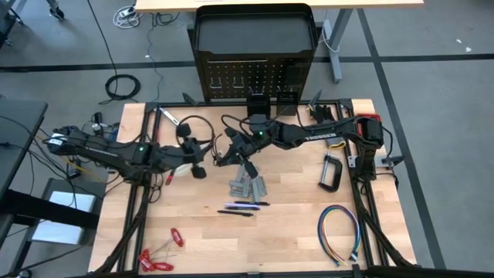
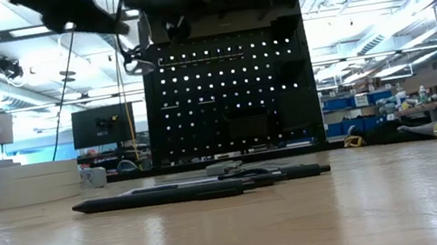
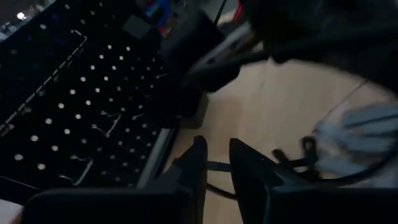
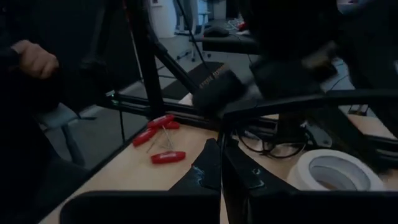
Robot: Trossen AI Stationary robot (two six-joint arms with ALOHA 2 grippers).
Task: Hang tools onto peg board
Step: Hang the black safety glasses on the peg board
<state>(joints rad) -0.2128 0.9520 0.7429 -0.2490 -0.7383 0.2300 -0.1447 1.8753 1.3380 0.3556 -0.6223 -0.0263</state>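
Black cable loop [image 1: 194, 133] hangs pinched in the left gripper [image 1: 202, 157], above the counter [image 1: 293, 224] before the peg board [image 1: 255, 77], while the right gripper [image 1: 225, 158] meets it, jaws closed on a thin black wire.

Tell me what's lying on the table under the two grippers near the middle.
Below the right gripper lie grey metal pieces and dark pens. By the left gripper sits a white tape roll and a black cable loop. Anything directly beneath the arms is covered.
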